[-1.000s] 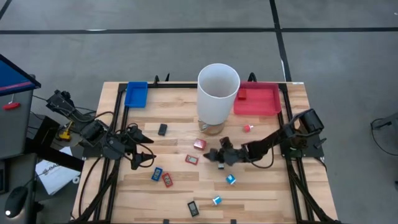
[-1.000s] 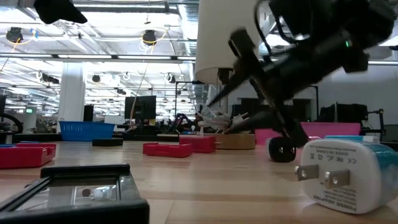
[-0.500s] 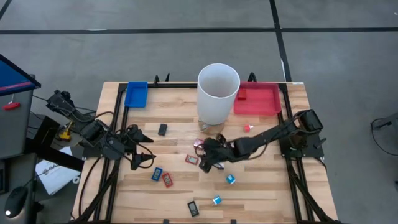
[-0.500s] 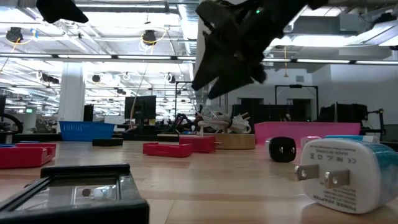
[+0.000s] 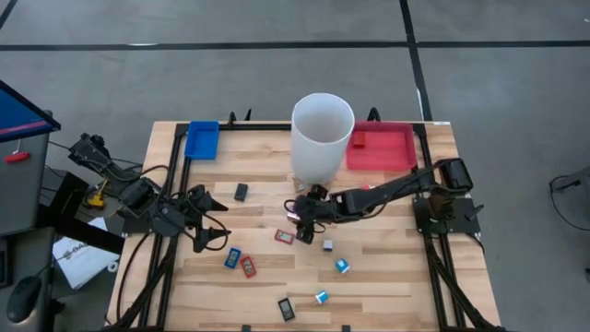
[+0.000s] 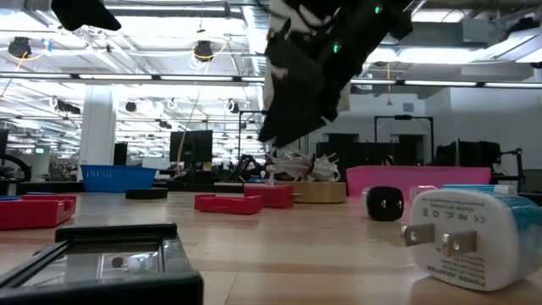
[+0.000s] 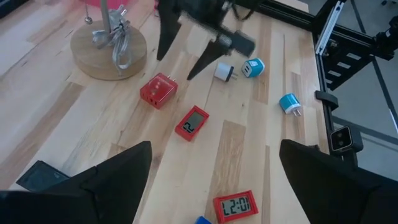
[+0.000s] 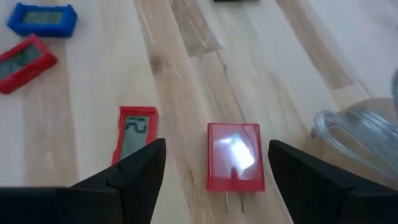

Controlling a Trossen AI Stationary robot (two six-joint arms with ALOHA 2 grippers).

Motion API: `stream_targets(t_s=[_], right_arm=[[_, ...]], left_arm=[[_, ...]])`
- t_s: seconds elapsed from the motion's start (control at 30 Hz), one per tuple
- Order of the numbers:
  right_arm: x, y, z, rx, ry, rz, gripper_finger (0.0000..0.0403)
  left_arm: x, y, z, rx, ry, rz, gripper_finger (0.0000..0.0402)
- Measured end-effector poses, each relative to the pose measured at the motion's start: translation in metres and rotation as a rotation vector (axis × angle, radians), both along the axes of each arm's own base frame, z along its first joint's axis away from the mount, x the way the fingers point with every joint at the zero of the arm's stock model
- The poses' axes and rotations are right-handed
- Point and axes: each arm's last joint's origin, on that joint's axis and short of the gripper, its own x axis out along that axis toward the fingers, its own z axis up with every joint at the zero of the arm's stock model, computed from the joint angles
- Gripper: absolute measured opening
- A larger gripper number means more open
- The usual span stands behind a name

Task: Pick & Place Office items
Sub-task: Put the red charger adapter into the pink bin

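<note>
With its fingers spread and empty, the right gripper (image 5: 300, 214) hangs over the red plug adapter (image 8: 235, 155) at frame centre; an off-centre descent could knock it aside.

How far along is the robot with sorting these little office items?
Early on. One red piece already lies in the red tray; the blue tray looks empty. Nothing is held: the right gripper hovers open over the red plug cube near the white cylinder; the left gripper waits open. About ten pieces, like the red clock, remain scattered on the table.
</note>
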Motion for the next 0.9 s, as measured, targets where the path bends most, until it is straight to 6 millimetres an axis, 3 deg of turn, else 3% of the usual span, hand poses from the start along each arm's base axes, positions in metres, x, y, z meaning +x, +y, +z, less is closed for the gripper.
stream_targets(t_s=[0.43,0.9], right_arm=[[0.011,0.003,-0.042,0.003,0.067,0.001,0.0277],[0.009,0.008,-0.044,-0.004,0.066,-0.088,0.0277]], left_arm=[[0.000,-0.001,0.001,-0.014,-0.001,-0.011,0.0351],[0.001,-0.001,0.001,-0.025,-0.004,-0.018,0.0351]])
